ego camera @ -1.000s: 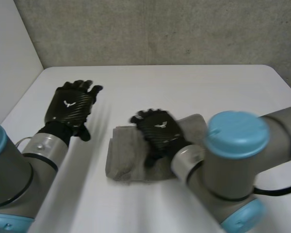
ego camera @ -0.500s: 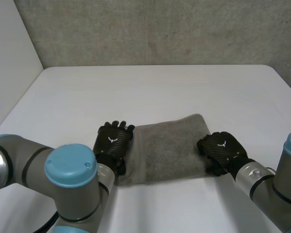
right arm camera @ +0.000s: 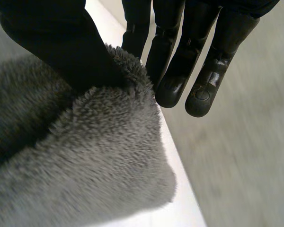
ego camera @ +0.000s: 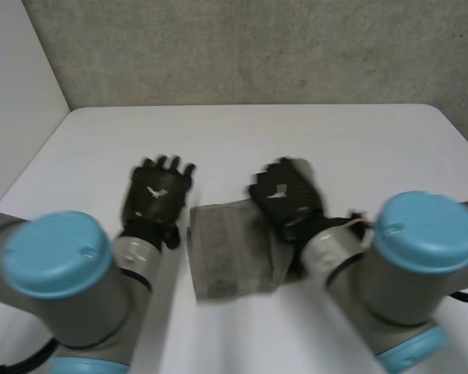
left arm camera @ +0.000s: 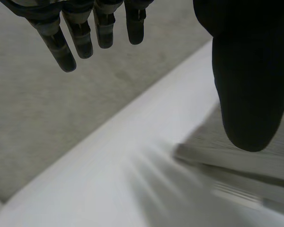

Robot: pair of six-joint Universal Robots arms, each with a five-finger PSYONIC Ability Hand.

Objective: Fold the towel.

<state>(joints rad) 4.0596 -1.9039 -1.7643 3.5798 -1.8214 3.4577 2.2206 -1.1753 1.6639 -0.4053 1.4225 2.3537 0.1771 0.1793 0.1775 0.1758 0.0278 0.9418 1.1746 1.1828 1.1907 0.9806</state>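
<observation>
The grey towel (ego camera: 228,261) lies on the white table (ego camera: 312,136) between my two hands. My right hand (ego camera: 287,195) hovers over the towel's right part. In the right wrist view its thumb (right arm camera: 61,47) pinches a fluffy towel edge (right arm camera: 90,170) against the fingers, and the cloth hangs lifted below the palm. My left hand (ego camera: 157,195) is above the table just left of the towel's far left corner, with straight fingers holding nothing. In the left wrist view the fingers (left arm camera: 83,38) are spread, and the layered towel edge (left arm camera: 246,165) lies beside the thumb.
A grey concrete wall (ego camera: 257,47) stands behind the table's far edge, and a white wall (ego camera: 15,86) runs along its left side. Bare table stretches beyond the towel toward the far edge and to the right.
My right hand has closed on the towel's right edge and carried it leftward over the cloth, which now looks narrower. My left hand has moved lower.
</observation>
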